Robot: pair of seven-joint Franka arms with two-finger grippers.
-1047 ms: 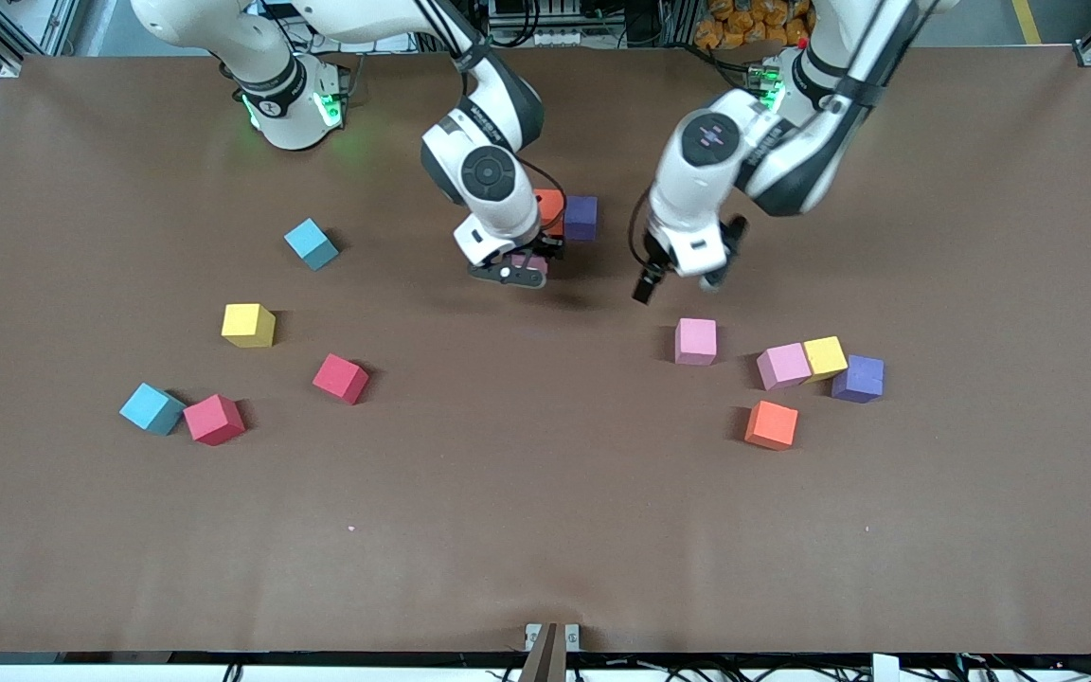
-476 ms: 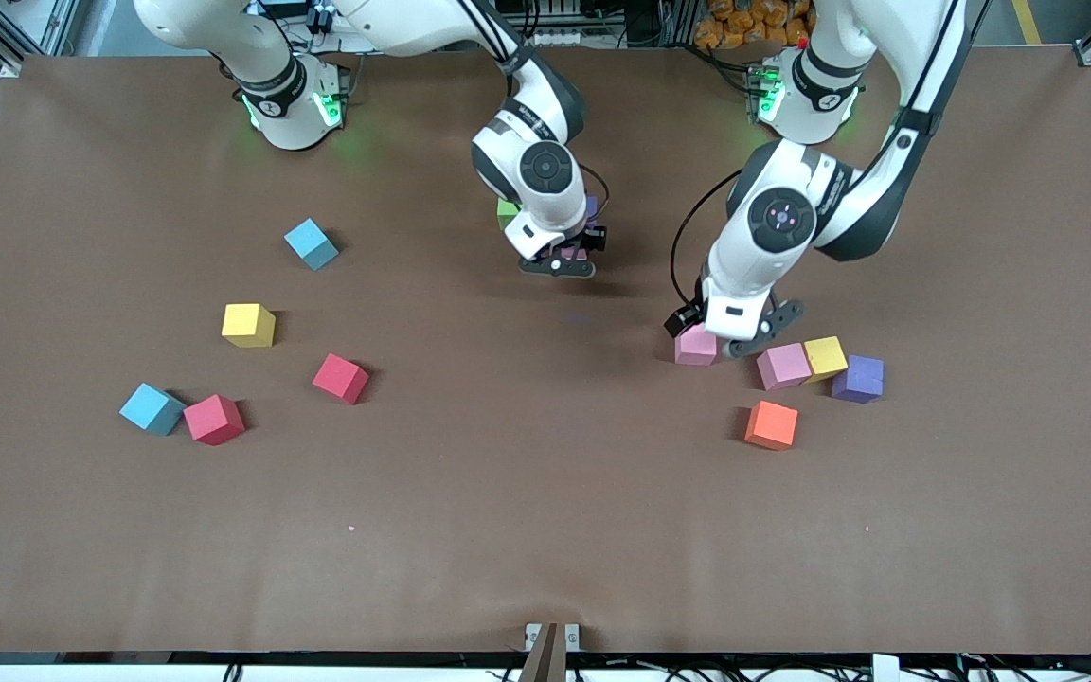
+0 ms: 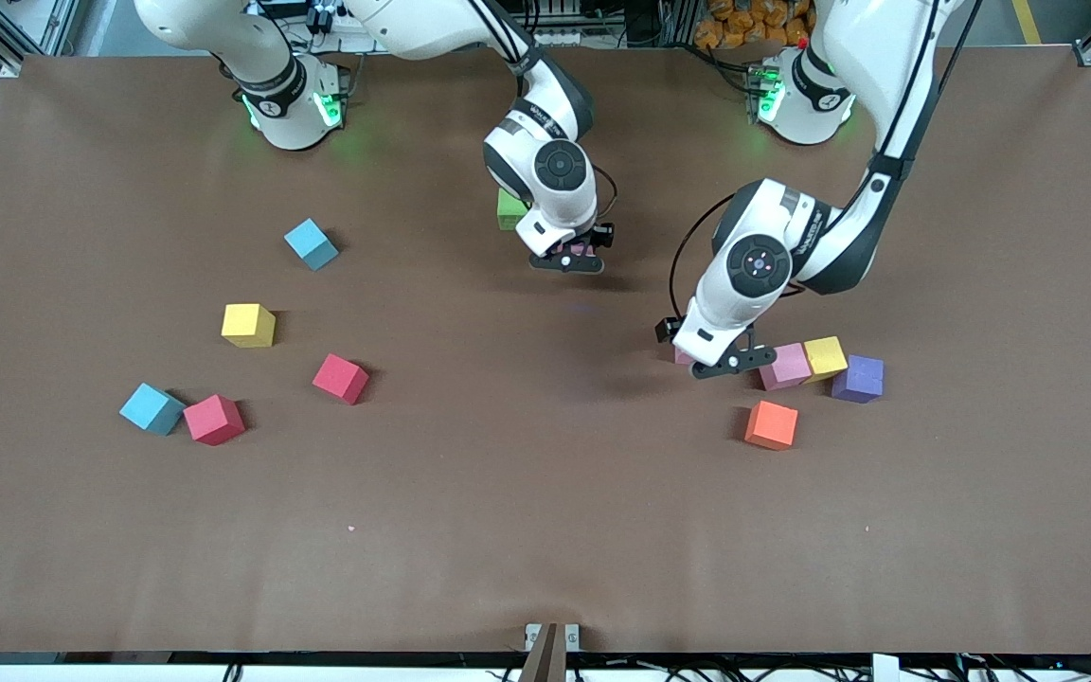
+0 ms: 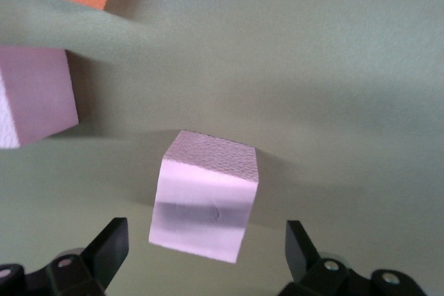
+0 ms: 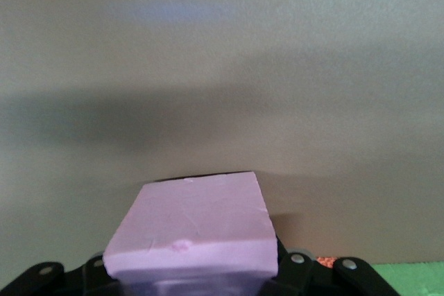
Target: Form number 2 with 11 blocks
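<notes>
Over the brown paper-covered table (image 3: 545,530), the left arm has come down from the middle of the table onto the group of small foam cubes at its own end. The left gripper (image 3: 718,360) now stands low over a pink foam cube (image 4: 205,204), its fingers spread wide and not yet touching it; the cube sits between the two fingertips (image 4: 111,249), a little closer to one of them. In my judgement this means the next block of the figure is about to be taken.

The right arm has moved a short way toward the left arm's side and sits lower over the start of the figure near the green foam cube (image 3: 510,210). The right gripper (image 3: 568,258) is clamped on another pink foam cube (image 5: 194,230), which hangs just above the table, probably for placing.

Beside the left gripper lie a second pink cube (image 3: 785,367), a yellow cube (image 3: 826,357), a purple cube (image 3: 858,379) and an orange cube (image 3: 772,424). The other blocks lie loose toward the right arm's end.
</notes>
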